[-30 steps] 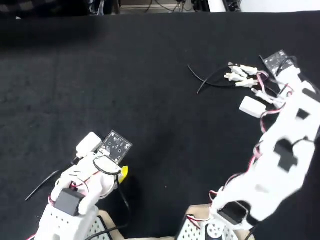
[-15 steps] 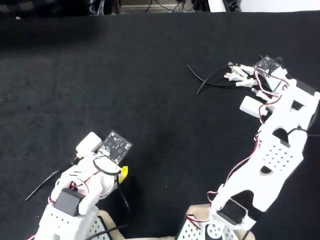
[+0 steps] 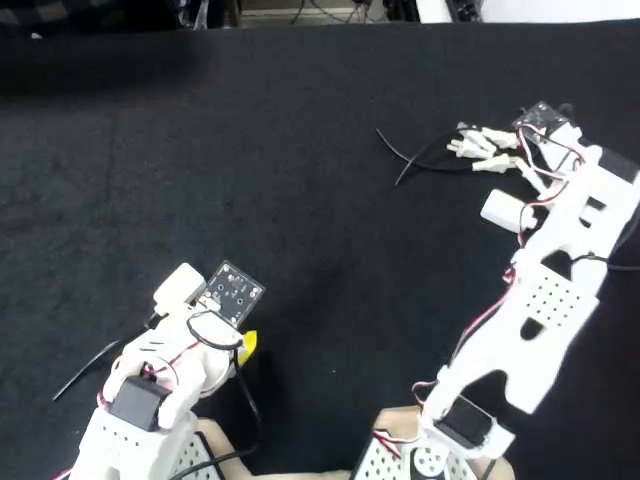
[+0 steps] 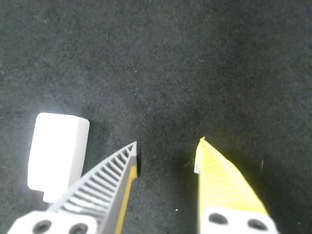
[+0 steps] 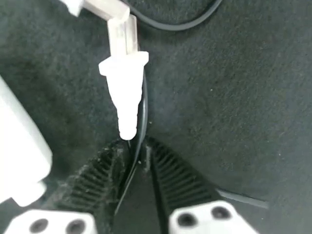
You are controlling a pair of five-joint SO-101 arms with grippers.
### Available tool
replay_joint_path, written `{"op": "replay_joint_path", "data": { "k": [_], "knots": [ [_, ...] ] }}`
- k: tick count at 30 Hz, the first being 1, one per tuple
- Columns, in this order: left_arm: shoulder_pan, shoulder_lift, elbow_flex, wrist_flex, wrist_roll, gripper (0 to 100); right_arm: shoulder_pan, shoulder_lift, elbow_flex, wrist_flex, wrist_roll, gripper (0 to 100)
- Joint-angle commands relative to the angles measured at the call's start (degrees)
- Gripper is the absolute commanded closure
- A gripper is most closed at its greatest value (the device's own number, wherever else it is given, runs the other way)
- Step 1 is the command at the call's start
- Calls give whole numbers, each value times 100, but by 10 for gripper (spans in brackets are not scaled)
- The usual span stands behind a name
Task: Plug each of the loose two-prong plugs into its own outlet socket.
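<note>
Two white blocks lie well apart on the black counter (image 3: 300, 150): a near socket block (image 4: 56, 151) just beside the left end effector (image 4: 168, 144), whose grey and yellow fingers are spread above bare cloth, and a far socket block (image 3: 503, 212) beside the right arm. The right end effector (image 5: 135, 146) is pinching a thin black cord (image 5: 142, 122) alongside a white plug (image 5: 124, 92), next to the loose plugs (image 3: 485, 148).
</note>
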Motion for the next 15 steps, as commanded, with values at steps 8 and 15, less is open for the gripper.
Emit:
{"op": "replay_joint_path", "data": {
  "k": [8, 15],
  "knots": [
    [-66, -35, -48, -105, -70, 804, -167, -92, -3134, 2523, 35, 987],
    [-75, -35, -57, -88, -70, 804, -721, -787, -3204, 3130, -457, 987]
  ]
}}
